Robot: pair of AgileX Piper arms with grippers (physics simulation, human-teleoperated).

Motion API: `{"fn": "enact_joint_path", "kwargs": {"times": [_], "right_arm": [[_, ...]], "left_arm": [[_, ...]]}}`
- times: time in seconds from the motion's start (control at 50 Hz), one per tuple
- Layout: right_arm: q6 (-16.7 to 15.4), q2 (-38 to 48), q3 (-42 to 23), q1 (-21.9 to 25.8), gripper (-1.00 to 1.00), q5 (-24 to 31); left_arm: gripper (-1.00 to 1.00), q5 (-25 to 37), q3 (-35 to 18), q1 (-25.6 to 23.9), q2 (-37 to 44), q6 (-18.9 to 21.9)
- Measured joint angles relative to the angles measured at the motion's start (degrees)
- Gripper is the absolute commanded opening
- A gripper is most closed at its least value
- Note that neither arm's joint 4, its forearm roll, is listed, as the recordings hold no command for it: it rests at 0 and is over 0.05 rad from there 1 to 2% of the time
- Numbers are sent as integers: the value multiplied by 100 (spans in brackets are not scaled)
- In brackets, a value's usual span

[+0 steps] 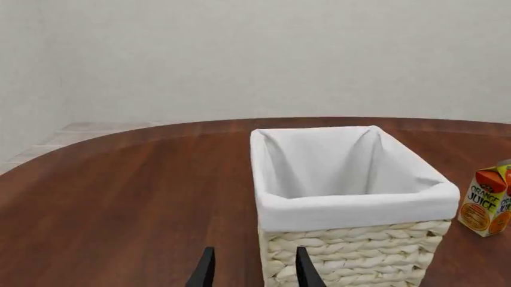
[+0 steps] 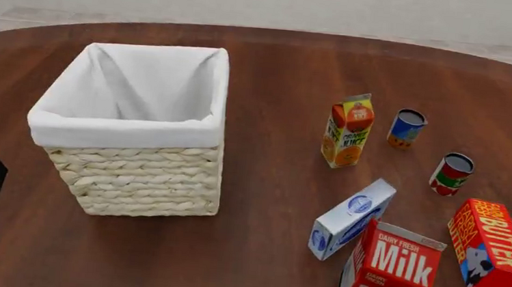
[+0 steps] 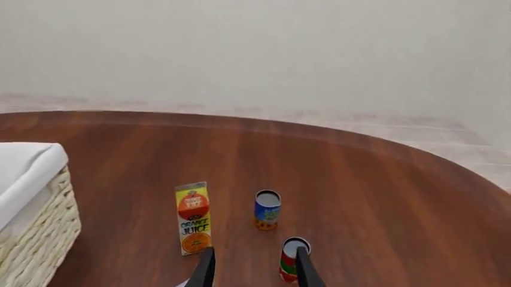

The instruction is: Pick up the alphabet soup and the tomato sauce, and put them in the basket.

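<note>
Cartons of orange juice (image 2: 347, 131), milk (image 2: 390, 274), butter (image 2: 492, 248) beside both cans; both hands spread, empty.

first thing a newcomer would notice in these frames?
The big wicker basket with its white cloth lining dominates the left half of the table in the front view, and nothing shows inside it. To its right is a bright cluster: an upright orange juice carton, two small cans beyond it, then a red milk carton, a blue-white carton lying down and a red butter box nearest the arms.
</note>
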Motion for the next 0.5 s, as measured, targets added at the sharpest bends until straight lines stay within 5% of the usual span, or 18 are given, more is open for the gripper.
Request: {"fn": "enact_joint_path", "kwargs": {"times": [0.5], "right_arm": [[-213, 1102, -1118, -63, 100, 520]], "left_arm": [[100, 0, 0, 0, 0, 0]]}}
